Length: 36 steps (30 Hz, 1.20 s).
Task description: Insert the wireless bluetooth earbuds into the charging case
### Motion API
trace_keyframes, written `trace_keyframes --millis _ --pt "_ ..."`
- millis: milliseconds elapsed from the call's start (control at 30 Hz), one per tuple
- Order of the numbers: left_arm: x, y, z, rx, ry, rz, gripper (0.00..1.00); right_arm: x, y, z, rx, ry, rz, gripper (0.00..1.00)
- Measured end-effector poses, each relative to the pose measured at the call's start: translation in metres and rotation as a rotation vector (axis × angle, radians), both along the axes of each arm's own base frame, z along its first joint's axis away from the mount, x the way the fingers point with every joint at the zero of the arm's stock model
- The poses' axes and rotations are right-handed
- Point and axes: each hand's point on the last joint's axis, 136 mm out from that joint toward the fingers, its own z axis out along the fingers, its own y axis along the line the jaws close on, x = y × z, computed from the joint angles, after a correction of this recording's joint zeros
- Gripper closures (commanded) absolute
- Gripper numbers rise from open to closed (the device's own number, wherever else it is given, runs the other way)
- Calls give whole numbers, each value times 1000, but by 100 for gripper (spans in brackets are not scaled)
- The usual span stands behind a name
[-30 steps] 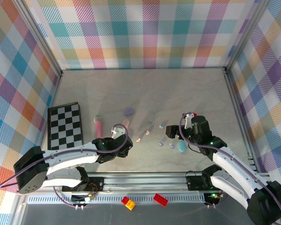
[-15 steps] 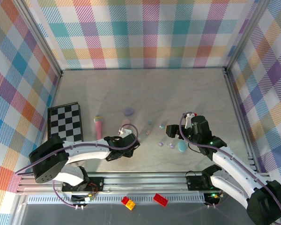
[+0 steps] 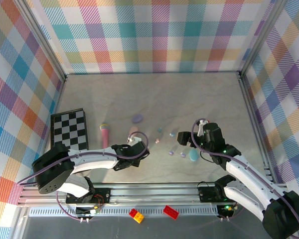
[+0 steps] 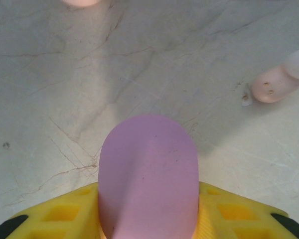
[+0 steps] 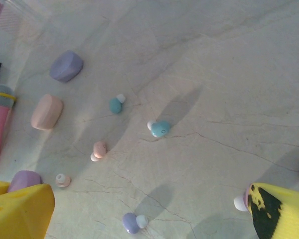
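Two teal earbuds (image 5: 161, 128), right wrist view; pink earbud (image 4: 273, 85), left wrist view

Bench (image 3: 199, 99): carrying the items below.
Chequered board (image 3: 68, 133): lying flat at the left side.
Long stick (image 3: 105, 135): lying just right of the chequered board, running front to back.
Near oval case (image 3: 133, 131): lying right of the long stick.
Far oval case (image 3: 137, 118): lying just behind the near oval case.
Earbuds (image 3: 159, 131): lying scattered, apart from one another, right of both cases.
Third oval case (image 3: 193, 156): lying at the scatter's right front end, just beside one earbud.
Two blocks (image 3: 136, 215): sitting apart on the frame (image 3: 199, 211) before the bench.
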Motion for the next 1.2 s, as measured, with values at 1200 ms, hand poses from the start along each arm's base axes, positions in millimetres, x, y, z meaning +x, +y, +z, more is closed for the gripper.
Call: trace_keyframes --millis 1200 --pt "-8 -124 143 -398 -332 -999 60 -69 100 64 548 456 485 40"
